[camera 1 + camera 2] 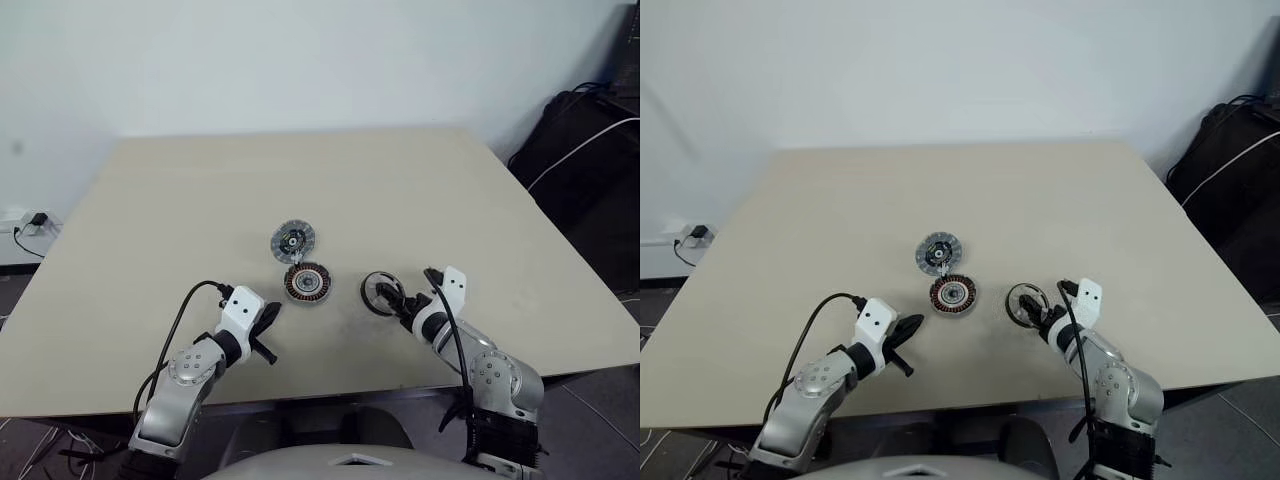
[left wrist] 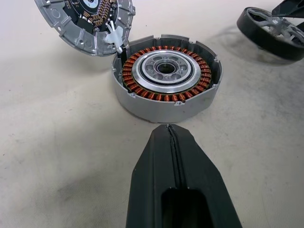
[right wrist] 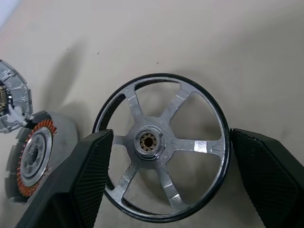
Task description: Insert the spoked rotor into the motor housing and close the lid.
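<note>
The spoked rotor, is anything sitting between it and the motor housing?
Nothing visible does. Bare table lies between the spoked rotor and the motor housing. The lid lies at the housing's far edge, off that path.

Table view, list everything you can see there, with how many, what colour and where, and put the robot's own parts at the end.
table: one, beige, under all the parts.
motor housing: one, grey cup with copper-brown windings, middle of the table, open.
lid: one, silvery-grey disc, just beyond the housing, its edge meeting the housing's rim.
spoked rotor: one, dark rim with silver spokes and hub, tilted up off the table to the right of the housing.
black bag with white cable: one, on the floor past the table's right edge.
left gripper: one, black, shut, near side of the housing, holding nothing.
right gripper: one, black, open, one finger on each side of the rotor.
</note>
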